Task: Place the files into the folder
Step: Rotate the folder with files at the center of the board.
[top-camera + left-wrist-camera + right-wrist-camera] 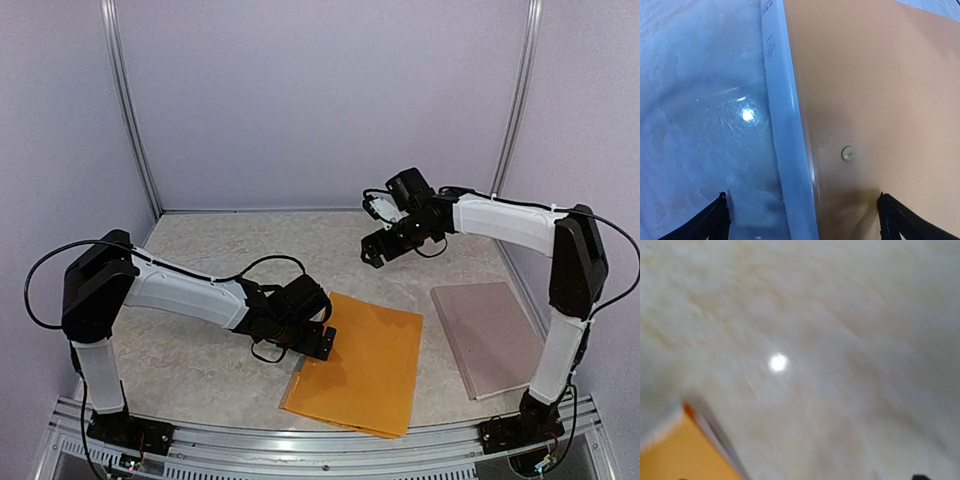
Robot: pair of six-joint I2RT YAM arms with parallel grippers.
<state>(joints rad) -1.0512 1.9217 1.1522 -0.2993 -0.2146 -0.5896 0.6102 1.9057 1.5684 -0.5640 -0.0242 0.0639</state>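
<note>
The orange-yellow folder (365, 365) lies shut and flat on the table at front centre. My left gripper (322, 340) hovers low over its left edge. In the left wrist view my left gripper (802, 222) is open wide, one fingertip (715, 220) over the table and the other over the orange cover (875, 100), astride the white spine strip (787, 130). My right gripper (380, 248) hangs above the back of the table, open and holding nothing. Its blurred wrist view shows the folder's corner (670, 455). The files are at the right.
The pinkish-brown flat files lie at the right, beside the right arm's upright link. A small rivet (848, 153) sits in the folder's cover near the spine. Walls and metal posts close in the back and sides.
</note>
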